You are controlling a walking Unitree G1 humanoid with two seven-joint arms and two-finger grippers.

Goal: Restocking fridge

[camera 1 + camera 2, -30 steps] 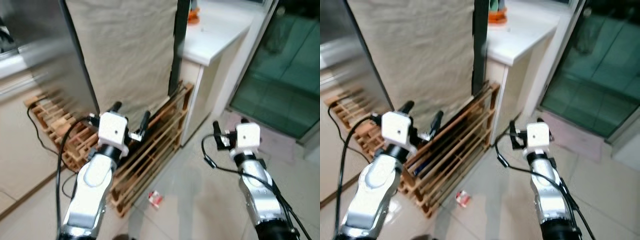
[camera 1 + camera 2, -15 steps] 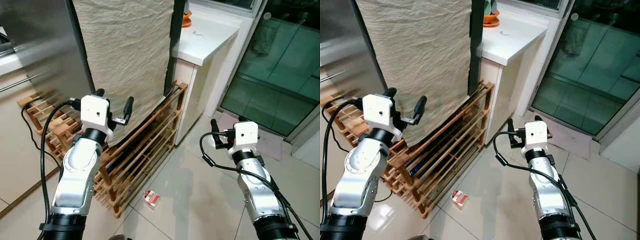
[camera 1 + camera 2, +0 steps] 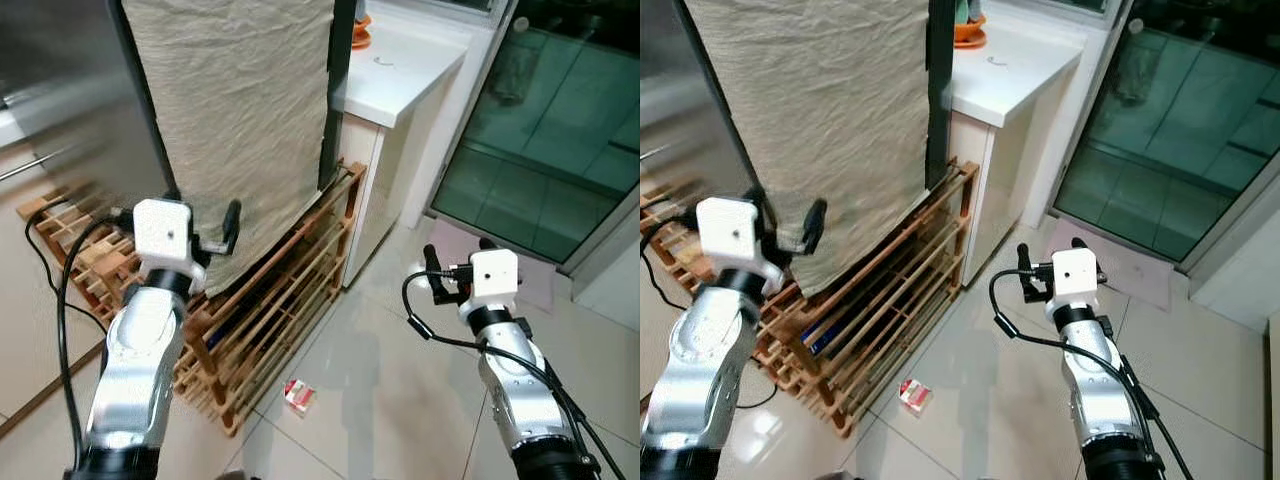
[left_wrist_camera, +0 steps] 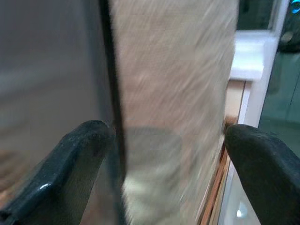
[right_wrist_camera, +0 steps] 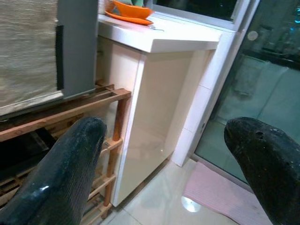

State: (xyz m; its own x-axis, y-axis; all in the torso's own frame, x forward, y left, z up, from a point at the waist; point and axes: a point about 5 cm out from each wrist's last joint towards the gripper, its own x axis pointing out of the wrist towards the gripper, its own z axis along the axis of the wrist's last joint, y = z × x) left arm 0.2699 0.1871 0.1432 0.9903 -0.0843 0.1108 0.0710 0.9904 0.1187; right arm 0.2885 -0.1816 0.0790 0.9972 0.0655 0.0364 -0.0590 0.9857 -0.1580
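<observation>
1. I see the fridge (image 3: 70, 90) at upper left: grey steel, a beige cloth (image 3: 235, 110) draped over its side.
2. My left gripper (image 3: 205, 222) is raised spread wide before that cloth; the right gripper (image 3: 455, 265) is wide too, over floor tiles.
3. My right wrist view catches an orange dish (image 5: 126, 9) on the white counter (image 5: 159, 35).

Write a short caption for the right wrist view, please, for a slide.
Open right gripper faces a white counter with an orange dish, above a wooden rack.
</observation>
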